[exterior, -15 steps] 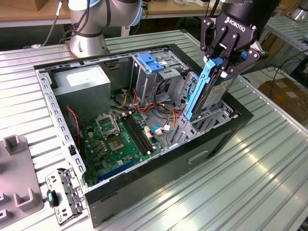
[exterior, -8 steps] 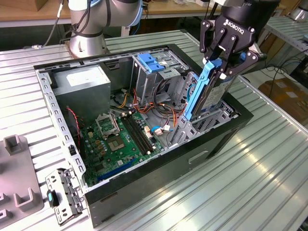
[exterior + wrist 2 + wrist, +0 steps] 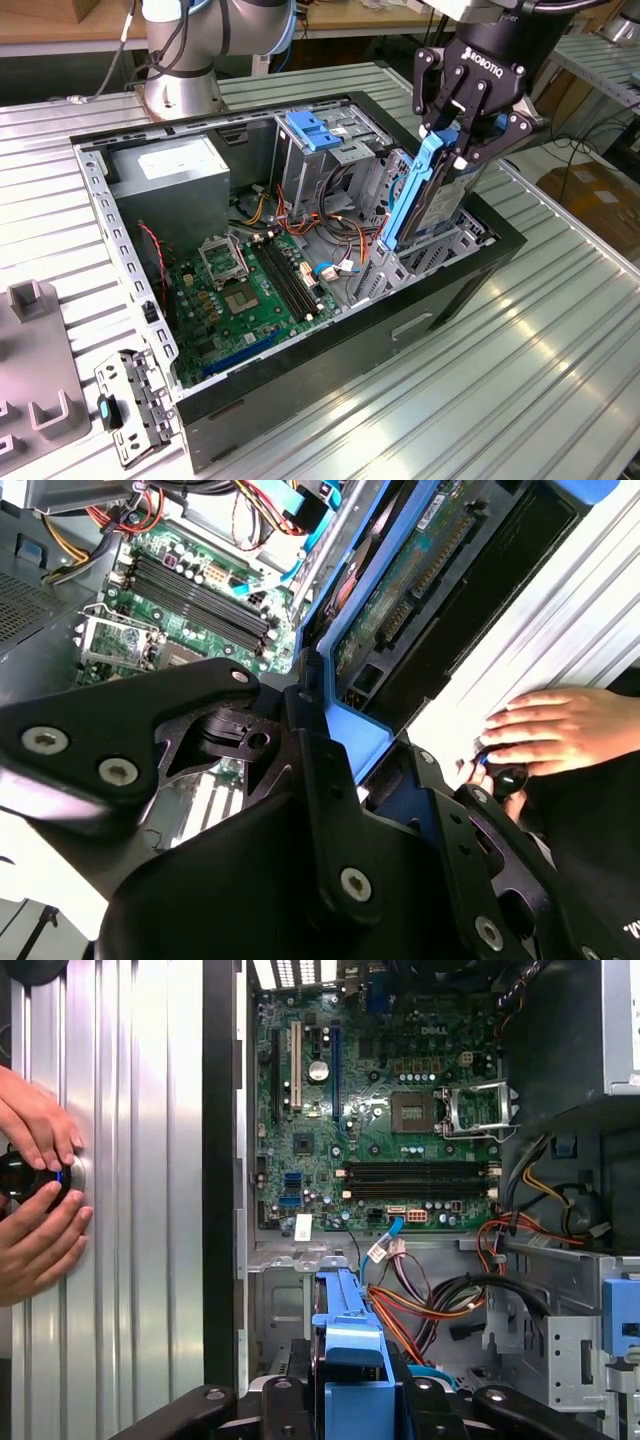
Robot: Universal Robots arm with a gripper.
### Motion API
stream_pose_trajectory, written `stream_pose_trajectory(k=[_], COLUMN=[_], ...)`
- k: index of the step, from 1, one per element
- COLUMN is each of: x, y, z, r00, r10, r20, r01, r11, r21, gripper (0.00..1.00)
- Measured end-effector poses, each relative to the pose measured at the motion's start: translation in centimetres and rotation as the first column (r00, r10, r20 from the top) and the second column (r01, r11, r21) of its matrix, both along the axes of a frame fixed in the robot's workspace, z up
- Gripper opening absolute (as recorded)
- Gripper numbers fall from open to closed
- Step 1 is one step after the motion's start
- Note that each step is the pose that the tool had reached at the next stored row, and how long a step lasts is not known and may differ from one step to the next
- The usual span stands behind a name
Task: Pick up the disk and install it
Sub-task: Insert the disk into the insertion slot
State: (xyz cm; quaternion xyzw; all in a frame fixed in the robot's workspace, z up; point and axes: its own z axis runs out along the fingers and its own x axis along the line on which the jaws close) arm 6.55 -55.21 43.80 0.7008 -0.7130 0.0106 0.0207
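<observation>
The tool [image 3: 468, 140] grips the disk [image 3: 415, 200] directly beneath it, on edge, its long axis slanting down into the drive cage [image 3: 440, 248] at the exterior view's right end of the computer case [image 3: 330, 345].

**Open Computer Case**

A black computer case [image 3: 400, 330] lay open on a ribbed metal table [image 3: 520, 400]. Inside were a green board [image 3: 250, 290], a grey power box [image 3: 170, 170], orange and red wires [image 3: 425, 1310] and a light-blue plate [image 3: 313, 130]. A grey block [image 3: 40, 370] sat near the case.
</observation>
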Motion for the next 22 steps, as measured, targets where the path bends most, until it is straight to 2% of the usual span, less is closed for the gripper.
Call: stream_pose_trajectory(k=[6, 17, 18, 22], x=[0.01, 0.01, 0.01, 0.01], y=[0.0, 0.0, 0.0, 0.0], z=[-0.8, -0.87, -0.9, -1.69], r00=[1.0, 1.0, 1.0, 1.0], r10=[0.0, 0.0, 0.0, 0.0], r20=[-0.0005, -0.0008, -0.0008, -0.0008], r01=[0.0, 0.0, 0.0, 0.0], r11=[1.0, 1.0, 1.0, 1.0], r21=[-0.0001, -0.0003, -0.0003, 0.0], gripper=[0.37, 0.38, 0.44, 0.44])
